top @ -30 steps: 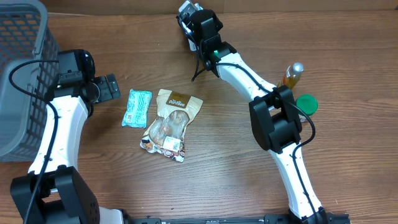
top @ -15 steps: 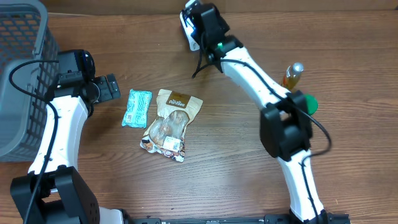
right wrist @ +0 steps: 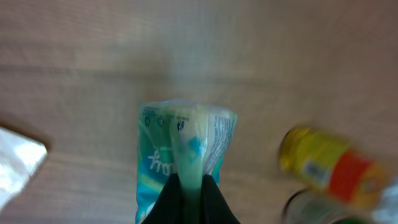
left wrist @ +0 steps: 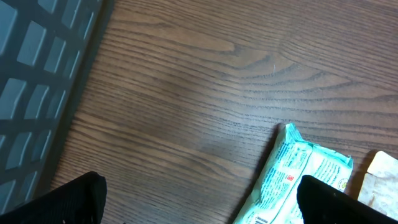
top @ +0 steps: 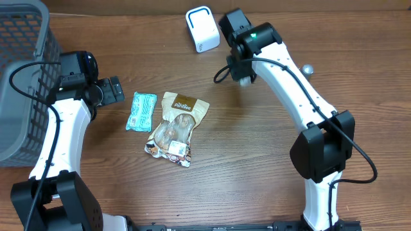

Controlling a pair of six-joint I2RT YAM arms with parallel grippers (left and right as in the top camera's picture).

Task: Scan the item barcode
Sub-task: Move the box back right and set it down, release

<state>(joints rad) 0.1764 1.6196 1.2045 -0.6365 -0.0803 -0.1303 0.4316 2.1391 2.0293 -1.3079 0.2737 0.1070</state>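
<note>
Mock shop checkout: barcode scanner [top: 202,29], grey basket [top: 19,64], snack packets [top: 176,125] on wooden table [top: 244,167]

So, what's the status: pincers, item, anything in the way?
Left pincer open, empty. Right pincer shut on green packet, near white scanner. Yellow bottle close by, not blocking.

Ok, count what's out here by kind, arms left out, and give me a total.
packets: 3 (teal packet, brown pouch, green packet pinched in the right gripper)
bottle: 1
scanner: 1
basket: 1
jar: 1
total: 7
</note>
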